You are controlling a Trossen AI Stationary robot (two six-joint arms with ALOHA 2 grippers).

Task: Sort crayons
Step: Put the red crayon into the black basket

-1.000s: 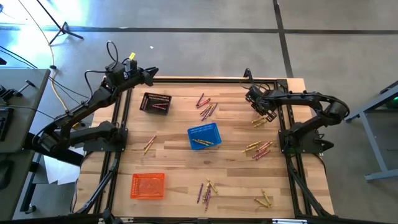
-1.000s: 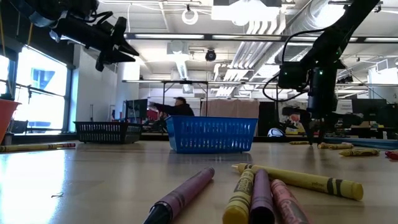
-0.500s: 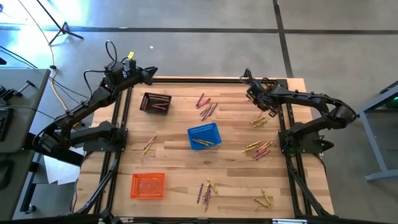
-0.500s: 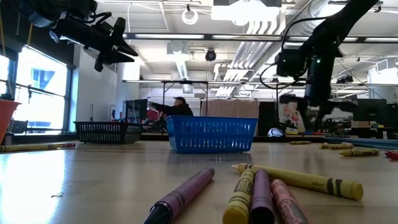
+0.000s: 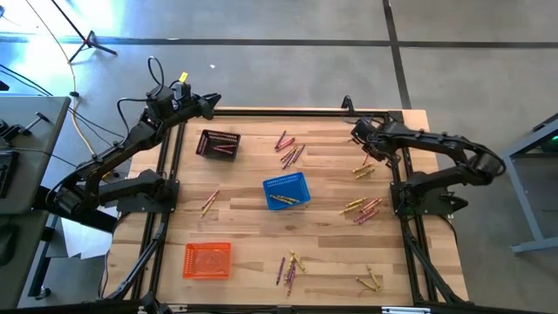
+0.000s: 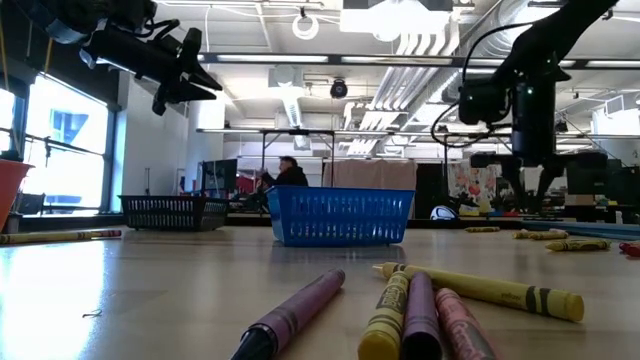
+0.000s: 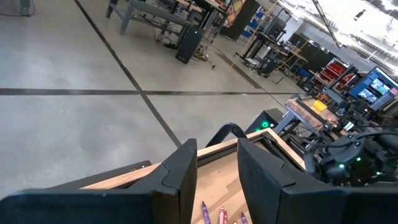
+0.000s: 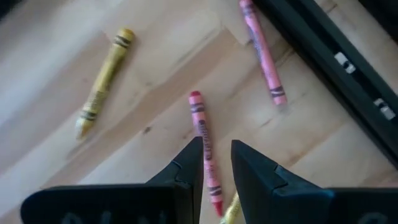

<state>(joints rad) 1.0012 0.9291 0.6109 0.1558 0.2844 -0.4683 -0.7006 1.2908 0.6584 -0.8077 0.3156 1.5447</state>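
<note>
Our right gripper (image 8: pixel 216 163) has lifted and moved a little toward the table's right edge, fingers narrowly parted over a red crayon (image 8: pixel 205 144), holding nothing. We judge another pick imminent; the left gripper (image 7: pixel 217 163) waits, slightly parted.

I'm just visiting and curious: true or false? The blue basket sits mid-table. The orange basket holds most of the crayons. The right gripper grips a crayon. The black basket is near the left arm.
1. The blue basket sits mid-table. True.
2. The orange basket holds most of the crayons. False: most crayons lie loose on the table.
3. The right gripper grips a crayon. False: it hovers, empty, above a red crayon.
4. The black basket is near the left arm. True.
</note>
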